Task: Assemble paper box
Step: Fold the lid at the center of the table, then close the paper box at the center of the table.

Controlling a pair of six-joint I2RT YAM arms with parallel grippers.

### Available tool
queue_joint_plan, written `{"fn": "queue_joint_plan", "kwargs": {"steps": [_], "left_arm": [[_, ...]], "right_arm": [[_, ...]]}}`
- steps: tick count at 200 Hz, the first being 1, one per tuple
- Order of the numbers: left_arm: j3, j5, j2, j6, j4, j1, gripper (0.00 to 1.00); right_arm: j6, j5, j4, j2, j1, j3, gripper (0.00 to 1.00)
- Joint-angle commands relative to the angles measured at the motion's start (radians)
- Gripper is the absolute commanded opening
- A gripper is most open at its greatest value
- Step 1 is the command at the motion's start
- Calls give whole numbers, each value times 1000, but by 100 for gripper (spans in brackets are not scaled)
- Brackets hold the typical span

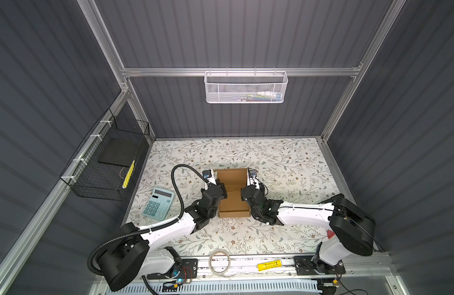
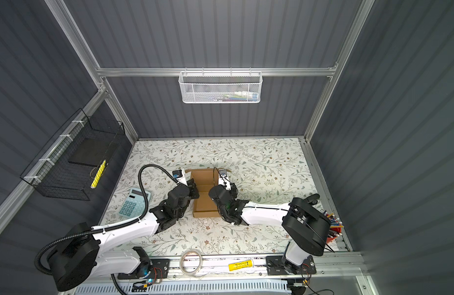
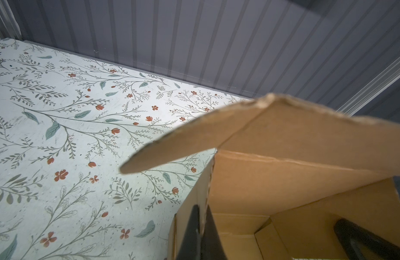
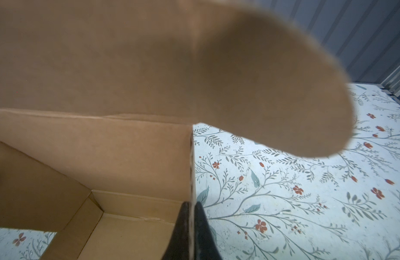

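Observation:
The paper box (image 1: pixel 233 204) (image 2: pixel 205 204) is plain brown cardboard, folded into an open tray in the middle of the floral table. Its lid panel stands up at the far end, with a rounded ear flap (image 3: pixel 172 148) (image 4: pixel 273 90) on each side. My left gripper (image 1: pixel 221 189) (image 2: pixel 195 190) (image 3: pixel 202 209) is shut on the box's left side wall, one finger inside and one outside. My right gripper (image 1: pixel 245 192) (image 2: pixel 212 193) (image 4: pixel 191 205) pinches the right side wall the same way. The inside of the box (image 3: pixel 284 191) (image 4: pixel 104 146) holds nothing.
A blue calculator (image 1: pixel 158 203) lies left of the left arm. A tape roll (image 1: pixel 220 261) and a yellow tube (image 1: pixel 269 265) rest on the front rail. A black wire basket (image 1: pixel 105 163) hangs at left, a white mesh basket (image 1: pixel 245 88) on the back wall, a pen cup (image 2: pixel 333 227) at right.

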Motion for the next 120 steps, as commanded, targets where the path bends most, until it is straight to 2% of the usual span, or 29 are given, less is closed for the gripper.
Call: {"fn": "queue_joint_plan", "kwargs": {"steps": [1, 120], "left_arm": [[-25, 25, -12, -24, -19, -19, 0], [-40, 6, -16, -33, -9, -34, 0]], "right_arm": [[17, -24, 7, 14, 18, -18, 4], [18, -2, 24, 8, 30, -31, 2]]}}
